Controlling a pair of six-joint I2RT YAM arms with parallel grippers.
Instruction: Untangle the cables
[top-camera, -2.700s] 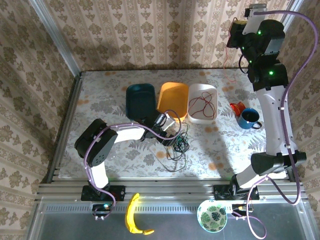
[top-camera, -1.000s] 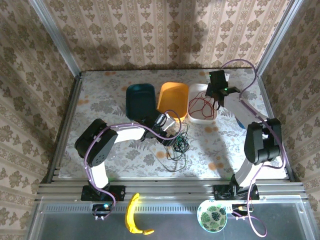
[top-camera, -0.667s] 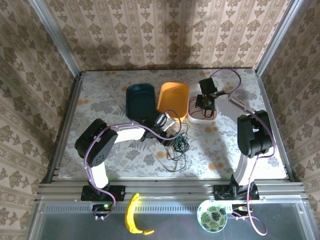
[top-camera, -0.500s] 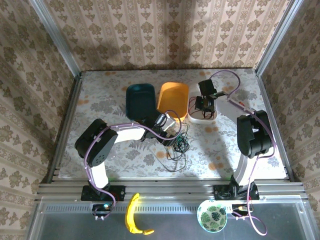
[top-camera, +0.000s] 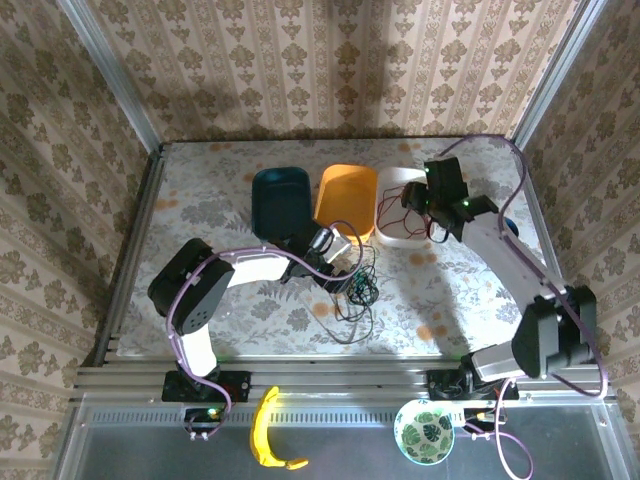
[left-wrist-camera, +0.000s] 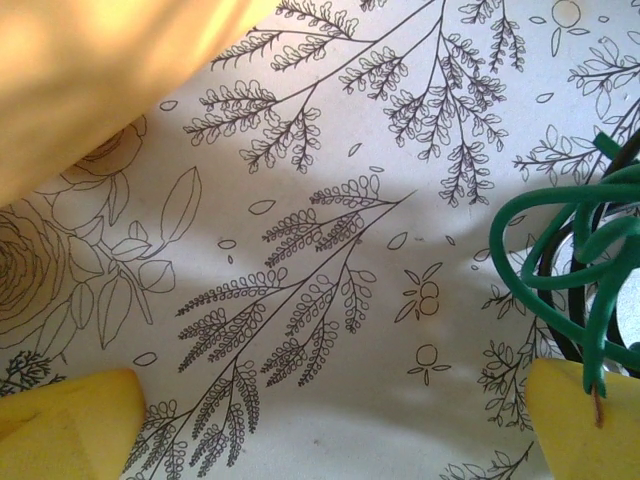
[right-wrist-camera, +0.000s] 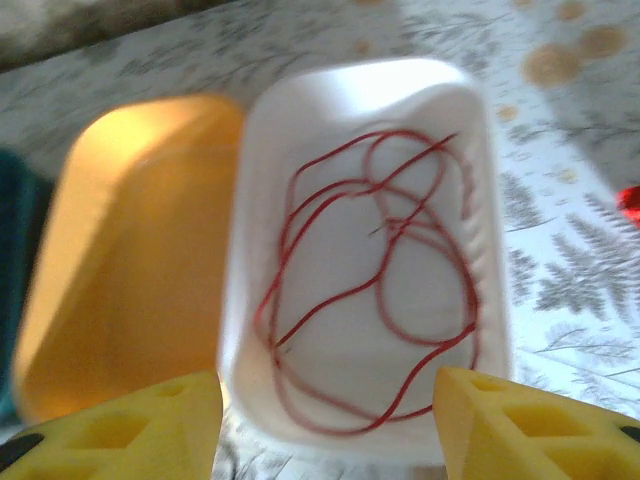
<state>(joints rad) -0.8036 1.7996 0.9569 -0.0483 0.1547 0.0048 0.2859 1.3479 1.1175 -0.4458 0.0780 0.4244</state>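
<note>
Cables (top-camera: 355, 288) bunch by left jaws, red cable (right-wrist-camera: 330, 310) inside white tray (right-wrist-camera: 360, 78) rim; both jaws released, empty.

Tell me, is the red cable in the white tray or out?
In: the red cable lies looped on the white tray's floor, inside its rim.

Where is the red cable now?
Right wrist view: the red cable lies coiled in the white tray, right of the orange tray, below the open right gripper.

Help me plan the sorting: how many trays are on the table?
3. A dark teal tray on the left, an orange tray in the middle and a white tray on the right, side by side towards the table's far edge. None seems hidden.
</note>
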